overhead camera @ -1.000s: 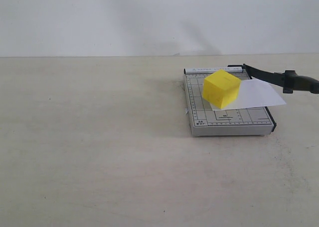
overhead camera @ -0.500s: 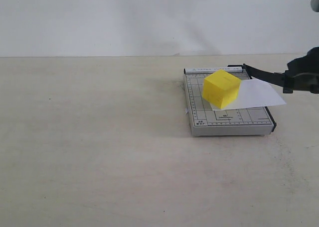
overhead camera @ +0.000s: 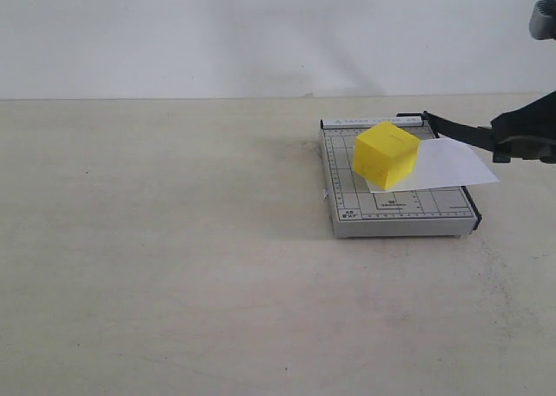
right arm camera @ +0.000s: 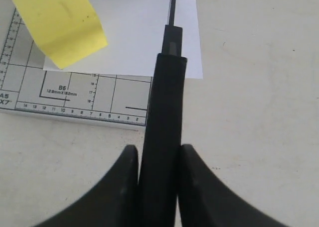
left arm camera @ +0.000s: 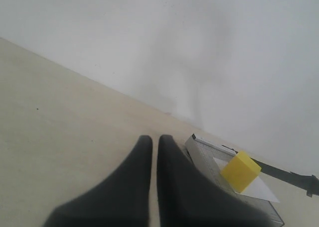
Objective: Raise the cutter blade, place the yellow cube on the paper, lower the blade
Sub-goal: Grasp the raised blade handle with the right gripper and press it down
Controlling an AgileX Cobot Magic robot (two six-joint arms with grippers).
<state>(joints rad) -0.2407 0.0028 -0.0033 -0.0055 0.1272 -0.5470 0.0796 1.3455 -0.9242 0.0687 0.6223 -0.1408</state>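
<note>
We counted one bright yellow cube (overhead camera: 386, 155), one white paper sheet (overhead camera: 452, 166), one grey gridded trimmer board (overhead camera: 343, 181), one black lever blade (overhead camera: 456, 133).

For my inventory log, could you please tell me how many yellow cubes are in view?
1. The cube sits on the paper on the trimmer board, beside the raised blade; nothing suggests a hidden one.

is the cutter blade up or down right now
Up. The cutter blade slopes upward from its hinge at the far corner of the trimmer board, its handle out past the right side of the board, gripped by the right gripper.
</note>
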